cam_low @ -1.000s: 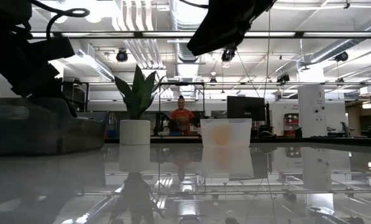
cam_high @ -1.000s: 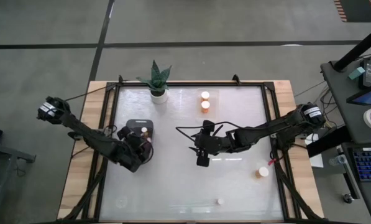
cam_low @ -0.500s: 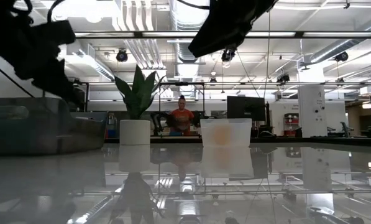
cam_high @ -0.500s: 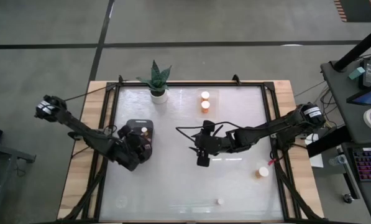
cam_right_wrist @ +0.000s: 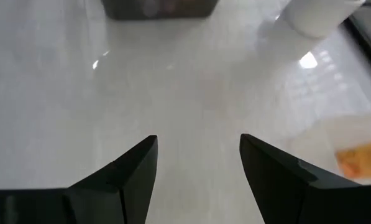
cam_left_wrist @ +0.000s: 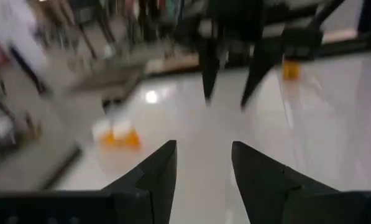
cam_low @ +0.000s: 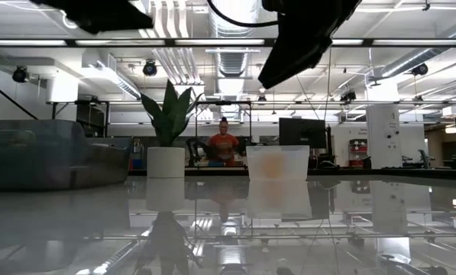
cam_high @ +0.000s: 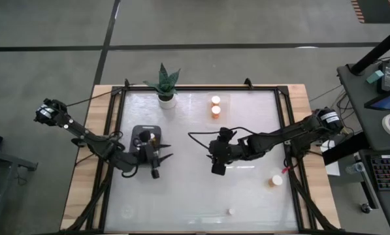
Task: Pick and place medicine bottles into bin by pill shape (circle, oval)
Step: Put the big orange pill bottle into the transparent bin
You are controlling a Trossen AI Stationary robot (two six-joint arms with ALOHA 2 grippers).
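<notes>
My left gripper [cam_high: 162,155] hangs open and holds nothing, above the dark bin [cam_high: 144,136], reaching out past its right side; its fingers [cam_left_wrist: 157,171] point roughly level toward the table's right. One white-capped medicine bottle [cam_high: 153,137] stands in that bin. My right gripper [cam_high: 217,171] is open over the bare table middle, slanting down, with nothing between its fingers [cam_right_wrist: 132,168]. Two orange bottles [cam_high: 215,106] stand in the clear bin [cam_low: 277,163] at the far side. Another orange bottle [cam_high: 276,180] stands near the right edge. A small white-capped one [cam_high: 232,211] is by the near edge.
A white pot with a green plant [cam_high: 166,91] stands at the far edge, left of the clear bin. The tabletop is glossy white with a dark frame [cam_high: 283,130]. A person [cam_low: 224,145] shows in the room far behind the table.
My left gripper has risen from over the dark bin and tipped up from pointing down to nearly level, rolling as it went; it stays open. My right gripper has tilted a little in place.
</notes>
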